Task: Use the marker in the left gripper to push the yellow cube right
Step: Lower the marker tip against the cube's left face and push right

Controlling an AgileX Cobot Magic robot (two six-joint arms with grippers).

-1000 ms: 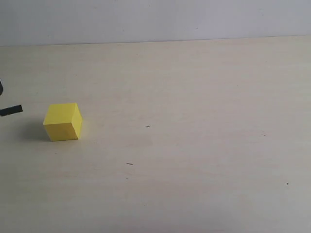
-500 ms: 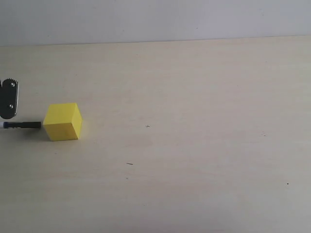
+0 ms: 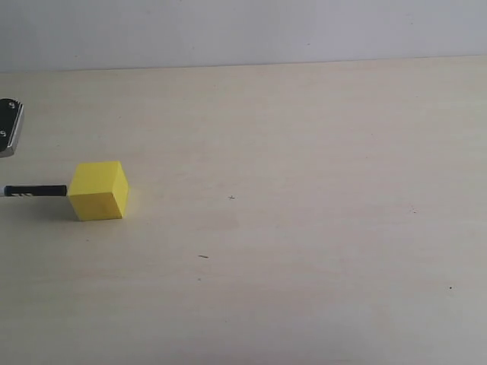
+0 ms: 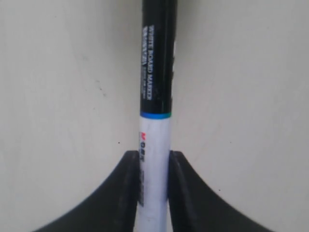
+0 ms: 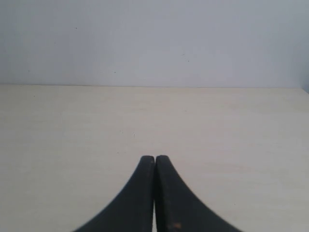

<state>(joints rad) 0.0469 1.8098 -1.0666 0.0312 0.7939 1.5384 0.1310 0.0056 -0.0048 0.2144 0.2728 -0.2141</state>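
The yellow cube (image 3: 98, 190) sits on the pale table at the left of the exterior view. The marker (image 3: 36, 190) lies level, its black cap end touching the cube's left face. In the left wrist view my left gripper (image 4: 154, 157) is shut on the marker (image 4: 155, 96), gripping the white barrel while the black cap points away. The cube does not show in that view. Only a metal part of the left arm (image 3: 7, 125) shows at the exterior view's left edge. My right gripper (image 5: 154, 159) is shut on nothing, above bare table.
The light wooden table (image 3: 304, 228) stretches to the right of the cube, with a few tiny dark specks. A pale wall (image 3: 243, 30) stands behind the far edge.
The marker came in from the left edge, dropped lower and levelled, and its tip now meets the cube's left face. The cube has not visibly shifted.
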